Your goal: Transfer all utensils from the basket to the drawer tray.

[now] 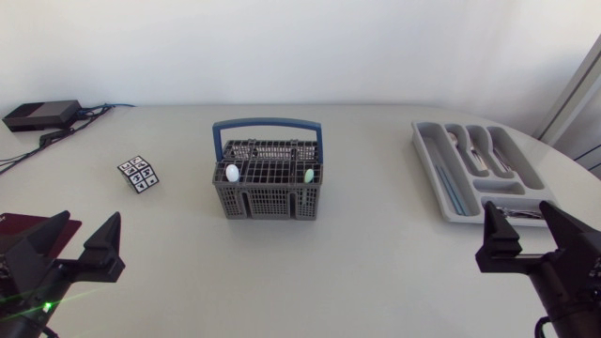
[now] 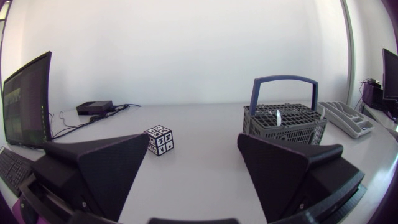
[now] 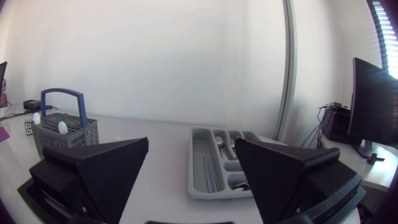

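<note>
Grey plastic basket (image 1: 268, 192) w/ blue handle (image 1: 268, 122) stands upright mid-counter (image 1: 376, 253). Two utensils poke up along its front row: white-tipped utensil (image 1: 232, 173) toward the L end, green-tipped utensil (image 1: 308, 176) toward the R end. Well apart to the R lies the drawer tray (image 1: 434, 169), its outer side near the counter's curved R edge; some cutlery (image 1: 470, 145) lies in its compartments. A wide strip of counter separates basket and tray. L of the basket, apart from it, sits a patterned cube (image 1: 139, 174); a black box (image 1: 41, 115) w/ cables sits at the far L corner. The left pincer (image 1: 91, 223) hangs at the near L edge, fingers spread, nothing btwn them. The right pincer (image 1: 518, 214) hangs just before the tray's near end, also spread, holding nothing.
</note>
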